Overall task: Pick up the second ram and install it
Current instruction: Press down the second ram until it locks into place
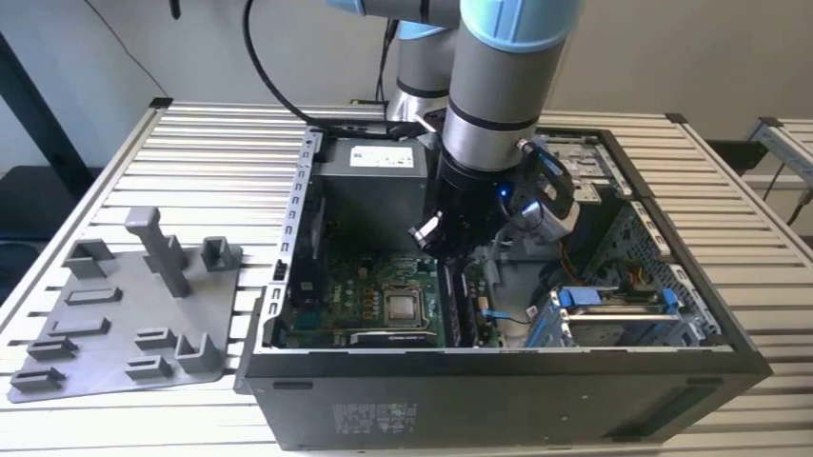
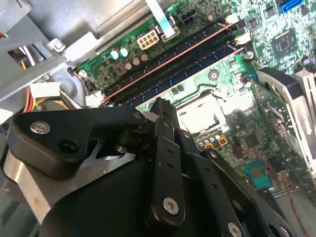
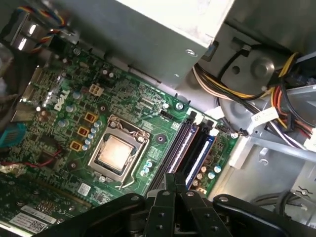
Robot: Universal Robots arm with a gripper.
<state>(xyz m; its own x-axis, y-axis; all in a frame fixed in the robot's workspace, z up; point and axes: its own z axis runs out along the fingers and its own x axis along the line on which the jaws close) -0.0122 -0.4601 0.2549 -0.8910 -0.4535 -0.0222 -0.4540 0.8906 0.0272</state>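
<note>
The second ram [image 3: 174,154] stands edge-on in the memory slots [image 3: 193,154] near the motherboard's [image 3: 74,103] edge, directly under the gripper [image 3: 174,183]. The fingers [image 3: 168,185] are drawn narrow together just above its top edge; whether they touch it I cannot tell. All this sits inside the open computer case [image 1: 508,381] on the slatted bench [image 1: 216,143].

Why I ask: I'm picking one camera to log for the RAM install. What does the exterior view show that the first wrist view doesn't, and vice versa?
The exterior view adds the grey tray with upright posts on the slatted table, the outside of the computer case, the arm and the blue drive clips.

The first wrist view adds the bundle of yellow, red and black wires.

Both show the motherboard, its CPU, the memory slots and the gripper above the slots.
</note>
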